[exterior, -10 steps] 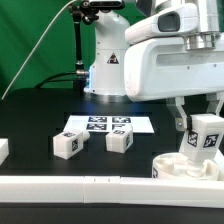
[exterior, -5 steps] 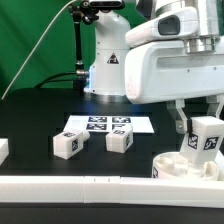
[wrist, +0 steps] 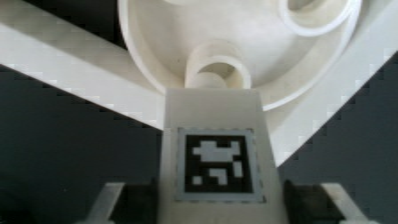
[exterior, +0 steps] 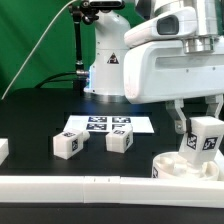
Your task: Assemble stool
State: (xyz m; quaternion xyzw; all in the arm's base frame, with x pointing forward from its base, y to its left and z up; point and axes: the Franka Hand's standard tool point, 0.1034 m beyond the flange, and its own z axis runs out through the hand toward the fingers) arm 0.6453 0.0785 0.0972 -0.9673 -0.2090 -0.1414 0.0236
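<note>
My gripper [exterior: 200, 122] is shut on a white blocky stool leg [exterior: 205, 136] with a black-and-white tag and holds it upright over the round white seat [exterior: 180, 168] at the exterior view's right. In the wrist view the leg [wrist: 217, 130] sits between my gripper's [wrist: 221, 208] two fingers [wrist: 116, 203], and its far end points at a round socket [wrist: 217, 72] in the seat [wrist: 169, 35]. The leg's lower end is at the seat's top surface; I cannot tell whether it is pushed in. Two loose legs [exterior: 67, 144] [exterior: 120, 140] lie on the black table.
The marker board [exterior: 108, 124] lies flat behind the two loose legs. A long white border bar [exterior: 70, 186] runs along the front. A white piece [exterior: 3, 150] shows at the exterior view's left edge. The arm's base [exterior: 105, 60] stands at the back.
The arm's body has not shifted since a second ago. The held leg stays over the seat, and the loose legs have not moved.
</note>
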